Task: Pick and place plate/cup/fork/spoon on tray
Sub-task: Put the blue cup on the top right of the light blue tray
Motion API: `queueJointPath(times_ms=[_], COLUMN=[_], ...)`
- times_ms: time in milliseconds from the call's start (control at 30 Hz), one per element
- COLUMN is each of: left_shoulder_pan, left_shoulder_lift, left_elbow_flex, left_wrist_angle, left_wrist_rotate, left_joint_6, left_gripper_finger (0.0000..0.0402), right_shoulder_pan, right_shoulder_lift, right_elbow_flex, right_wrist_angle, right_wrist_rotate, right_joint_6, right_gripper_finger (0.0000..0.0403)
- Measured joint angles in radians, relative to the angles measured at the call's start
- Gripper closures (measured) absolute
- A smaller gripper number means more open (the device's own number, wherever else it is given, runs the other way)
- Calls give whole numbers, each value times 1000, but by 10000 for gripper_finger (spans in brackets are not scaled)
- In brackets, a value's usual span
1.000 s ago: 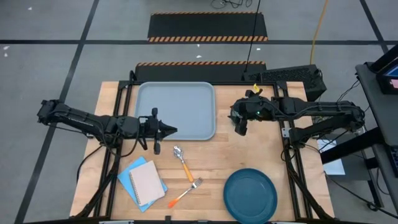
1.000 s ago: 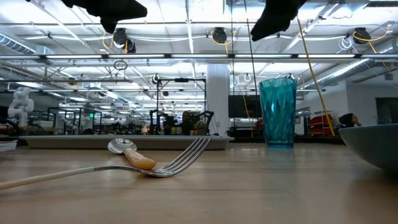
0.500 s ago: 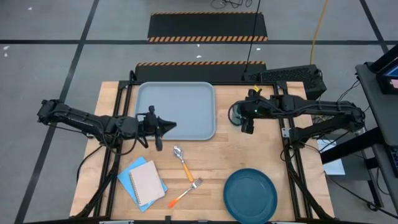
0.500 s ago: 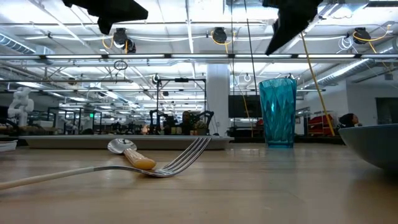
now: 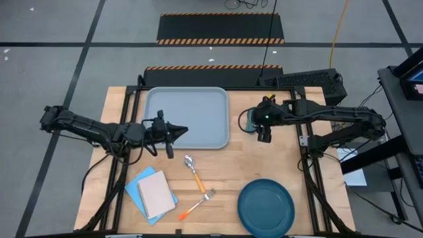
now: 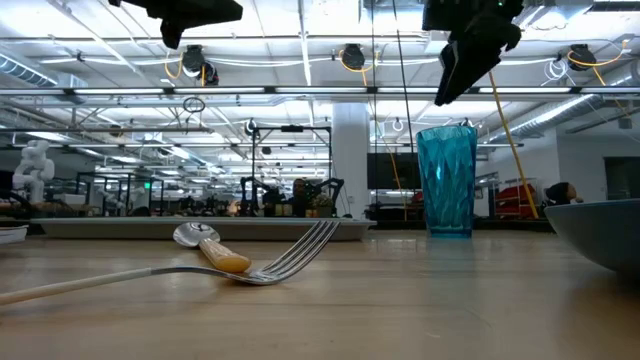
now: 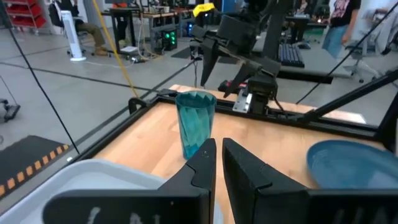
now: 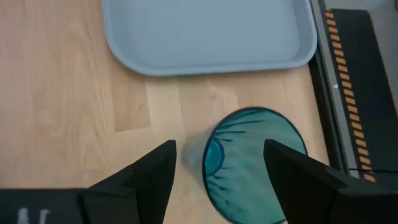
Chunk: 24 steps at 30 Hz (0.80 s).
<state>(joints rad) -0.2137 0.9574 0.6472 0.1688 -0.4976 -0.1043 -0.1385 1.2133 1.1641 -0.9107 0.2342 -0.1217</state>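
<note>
The teal cup [image 5: 247,121] stands upright on the table just right of the grey-blue tray [image 5: 187,112]. My right gripper [image 8: 219,148] hovers above the cup [image 8: 254,163], open, its fingers either side of the rim without touching; the low view shows it [image 6: 452,85] above the cup's [image 6: 446,180] top. My left gripper [image 5: 182,130] is shut and empty over the tray's near edge. The spoon [image 5: 192,169] and fork [image 5: 197,205] lie on the table near the middle front. The plate [image 5: 266,206] lies at the front right.
A blue-and-white notebook [image 5: 153,193] lies at the front left. The left wrist view shows the cup [image 7: 196,124], the right arm [image 7: 239,40] behind it and people in the room beyond the table.
My right gripper has shifted a little toward the table's right edge and come down toward the cup's rim, staying open. My left gripper has moved slightly toward the far edge, over the tray's near rim.
</note>
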Motion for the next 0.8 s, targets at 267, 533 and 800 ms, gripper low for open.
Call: queueJointPath(times_ms=[267,533,800], left_shoulder_pan=[16,31,31], left_shoulder_lift=[69,83,83], left_elbow_flex=[0,0,0], left_wrist_angle=[110,122,136], left_wrist_rotate=[-1,9,11], left_joint_6=[107,138,178], left_gripper_finger=[369,369,369], right_shoulder_pan=[-23,-38,-61], right_shoulder_lift=[78,94,94], right_elbow_flex=[0,0,0], right_wrist_angle=[6,-38,-84], right_wrist_rotate=[-2,-2,-21], right_joint_6=[-18,-5,34], right_gripper_finger=[165,165,211])
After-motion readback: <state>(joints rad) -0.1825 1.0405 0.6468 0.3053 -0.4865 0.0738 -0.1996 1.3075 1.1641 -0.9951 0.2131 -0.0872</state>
